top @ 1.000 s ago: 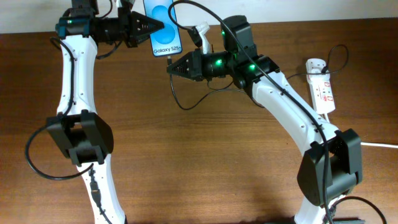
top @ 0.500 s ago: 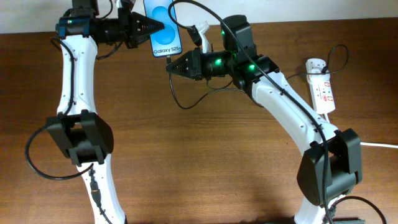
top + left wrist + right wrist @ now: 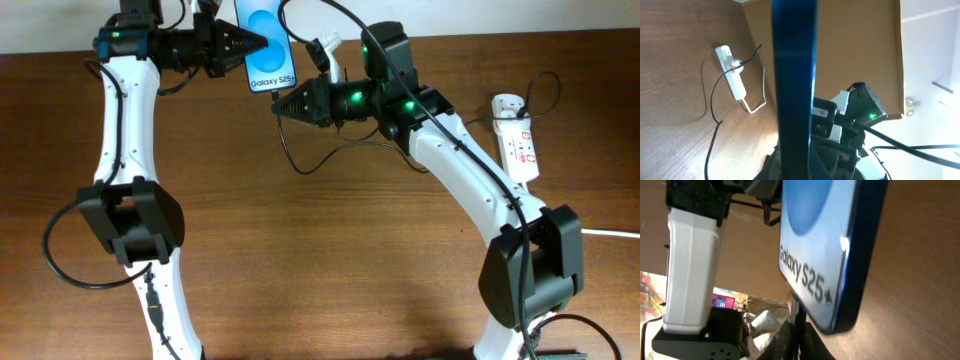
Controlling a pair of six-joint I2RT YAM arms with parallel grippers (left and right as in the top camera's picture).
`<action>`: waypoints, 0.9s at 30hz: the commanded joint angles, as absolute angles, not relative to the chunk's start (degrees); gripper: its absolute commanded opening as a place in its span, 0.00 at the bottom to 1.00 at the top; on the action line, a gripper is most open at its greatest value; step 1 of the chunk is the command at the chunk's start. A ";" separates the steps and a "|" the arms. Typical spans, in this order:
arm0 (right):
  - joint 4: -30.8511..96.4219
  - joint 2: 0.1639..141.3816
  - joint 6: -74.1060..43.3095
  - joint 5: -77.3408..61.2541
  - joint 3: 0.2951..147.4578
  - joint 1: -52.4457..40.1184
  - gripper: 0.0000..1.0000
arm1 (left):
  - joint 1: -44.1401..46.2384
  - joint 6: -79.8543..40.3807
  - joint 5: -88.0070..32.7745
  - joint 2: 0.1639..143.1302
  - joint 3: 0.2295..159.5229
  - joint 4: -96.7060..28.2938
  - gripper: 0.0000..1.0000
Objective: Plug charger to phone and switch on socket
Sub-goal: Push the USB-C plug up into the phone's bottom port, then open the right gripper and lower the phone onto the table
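Observation:
The phone (image 3: 268, 35), blue-and-white screen reading "Galaxy S25+", is held off the table at the far edge by my left gripper (image 3: 250, 45), which is shut on its left side. My right gripper (image 3: 281, 108) is just starting to open on the charger's connector tip, just below the phone's bottom edge. The thin black charger cable (image 3: 288, 160) loops down behind it. In the right wrist view the tip (image 3: 796, 311) stands at the middle of the phone's bottom edge; contact is unclear. The phone shows edge-on in the left wrist view (image 3: 795, 75). The socket (image 3: 516, 140) lies at the right.
The white power strip also shows in the left wrist view (image 3: 733, 79), with a black cable (image 3: 714, 100) plugged into it and its thick white cord (image 3: 755, 106) leading off. The brown wooden table (image 3: 330, 260) spreads out between the two arms.
The left gripper and the phone have shifted slightly right. The right gripper with the connector tip has moved slightly right, staying under the phone's bottom edge.

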State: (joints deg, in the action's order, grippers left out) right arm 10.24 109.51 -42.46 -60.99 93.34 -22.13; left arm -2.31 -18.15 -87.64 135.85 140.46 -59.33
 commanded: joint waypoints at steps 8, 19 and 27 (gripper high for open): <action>8.27 109.89 -42.35 -57.80 93.17 -20.56 0.04 | -1.17 -16.84 -90.21 134.26 141.49 -60.69 0.00; 14.52 109.89 -40.42 -62.13 93.17 -19.73 0.98 | -1.65 -15.33 -79.88 134.28 141.40 -60.60 0.00; 45.39 101.49 -25.21 -39.46 93.21 -15.68 0.98 | 0.62 0.34 -58.74 134.34 131.41 -75.02 0.00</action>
State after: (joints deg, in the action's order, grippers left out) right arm 39.03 108.79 -31.46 -51.79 93.25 -16.58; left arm -1.08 -5.37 -63.07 135.85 135.31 -75.05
